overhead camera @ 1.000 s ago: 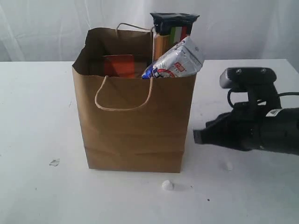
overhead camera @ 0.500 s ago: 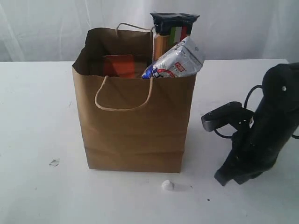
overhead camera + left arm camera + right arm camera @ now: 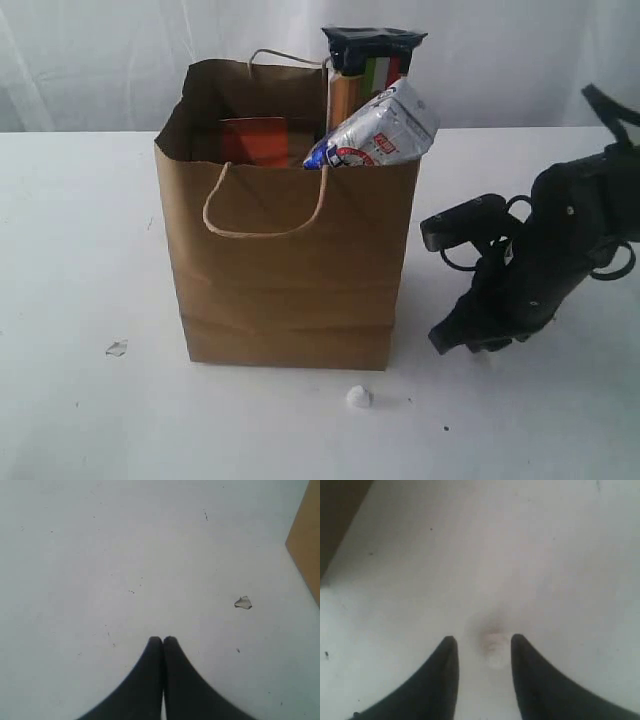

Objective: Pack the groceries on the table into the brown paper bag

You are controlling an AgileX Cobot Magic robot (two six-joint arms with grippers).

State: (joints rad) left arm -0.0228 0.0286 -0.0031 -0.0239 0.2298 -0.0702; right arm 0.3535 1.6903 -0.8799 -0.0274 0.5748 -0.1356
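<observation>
Left of the brown paper bag (image 3: 290, 250), the left tool (image 3: 162, 641) hangs clenched and empty over the desk (image 3: 80, 250), near a small shard (image 3: 243, 602). The bag has not shifted; the orange-labelled pouch (image 3: 255, 140), spaghetti packet (image 3: 365, 70) and white-blue pack (image 3: 375, 130) show at its mouth. Right of the bag's base, the right tool (image 3: 481, 639) has swung from a slant to pointing nearly straight down and has parted its jaws, grasping nothing, astride a mere white crumb (image 3: 492, 645). With no grocery seen on the desk, packing looks finished.

One bag (image 3: 290, 270), three groceries (image 3: 375, 135) (peeking out), three crumbs (image 3: 358, 397).
</observation>
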